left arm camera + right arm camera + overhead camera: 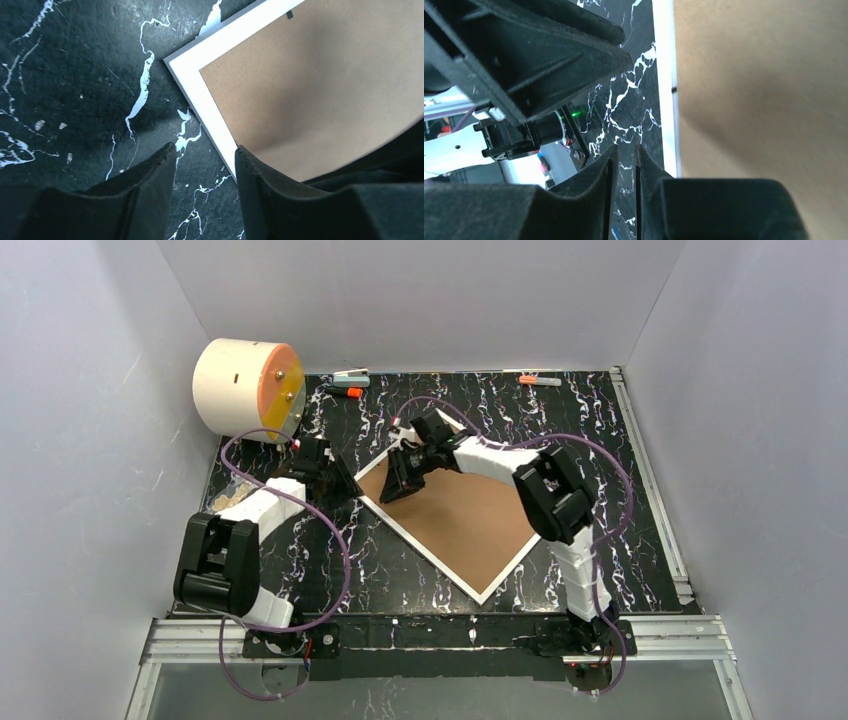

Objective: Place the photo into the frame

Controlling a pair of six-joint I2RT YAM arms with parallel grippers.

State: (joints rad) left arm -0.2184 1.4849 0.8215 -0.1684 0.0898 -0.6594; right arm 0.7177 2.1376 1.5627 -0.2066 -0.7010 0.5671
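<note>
— What can't you make out from above?
— The frame (470, 525) lies brown back up, so its front face is hidden. Part of its far-left edge is covered by the right gripper (393, 490).
— And the wrist cameras?
— Both crop the frame. The left wrist view shows one corner, the right wrist view a strip of one edge.
— Anything else?
— The small objects (540, 380) along the table's (600, 460) far edge are too tiny to make out in detail.
</note>
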